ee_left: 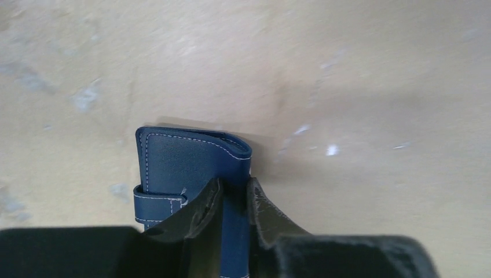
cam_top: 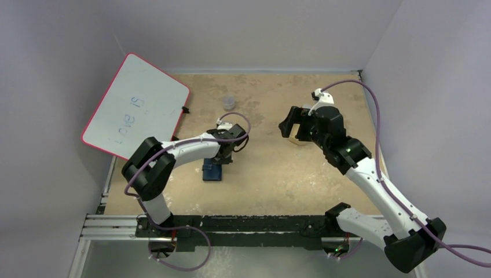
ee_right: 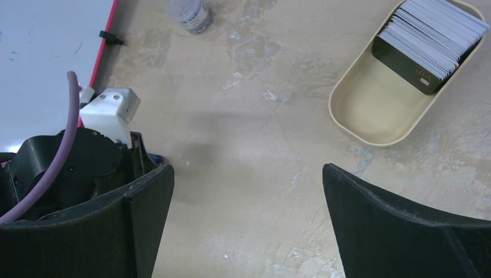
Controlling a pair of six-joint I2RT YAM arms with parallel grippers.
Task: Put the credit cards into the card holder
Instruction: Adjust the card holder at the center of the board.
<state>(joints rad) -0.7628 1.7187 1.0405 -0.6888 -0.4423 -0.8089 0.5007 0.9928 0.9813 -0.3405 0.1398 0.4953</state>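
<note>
The navy card holder (cam_top: pixel 213 172) lies on the table under my left wrist. In the left wrist view, the card holder (ee_left: pixel 179 159) lies closed and flat with its folded right edge between my fingers, its snap strap at the lower left. My left gripper (ee_left: pixel 234 182) is shut on that edge, one finger on each side. The credit cards (ee_right: pixel 434 35) are a pale stack with a dark card in front, standing in a tan tray (ee_right: pixel 376 110) at the upper right of the right wrist view. My right gripper (ee_right: pixel 249 174) hangs open over bare table, holding nothing.
A pink-edged whiteboard (cam_top: pixel 136 107) leans at the back left, with a black clip at its edge. A small clear jar (cam_top: pixel 229 102) stands behind the left arm. The tan tray is mostly hidden behind my right gripper (cam_top: pixel 289 124) in the top view.
</note>
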